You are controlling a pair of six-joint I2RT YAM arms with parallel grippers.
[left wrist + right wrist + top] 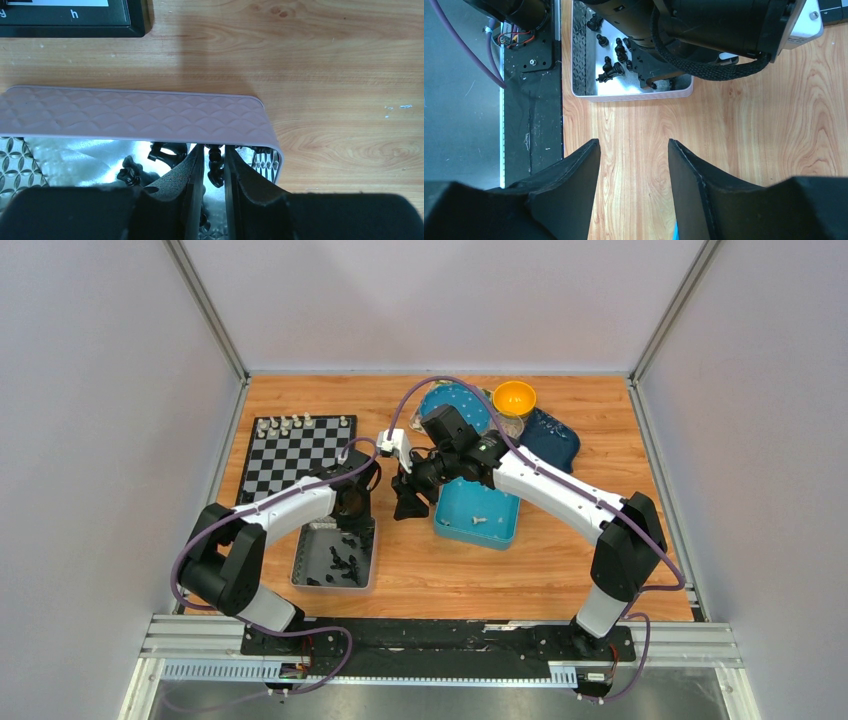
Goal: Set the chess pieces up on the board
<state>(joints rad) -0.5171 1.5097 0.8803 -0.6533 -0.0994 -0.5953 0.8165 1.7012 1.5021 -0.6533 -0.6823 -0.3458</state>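
L gripper [214, 152] is down inside the silver tray [135, 115], at its far end. Jaws are nearly together w/ a black piece [215, 167] in the narrow gap; can't tell if it's actually pinched. Other black pieces [340, 560] lie loose on the tray floor. R gripper [634, 142] hangs over bare wood just right of the silver tray, jaws apart, nothing btwn them. Board [290, 460] lies beyond the silver tray, slightly to its left. Cream pieces [300, 424] stand in a row along the board edge farthest from the tray. Blue tray [495, 505] sits right of the silver tray, past R gripper.
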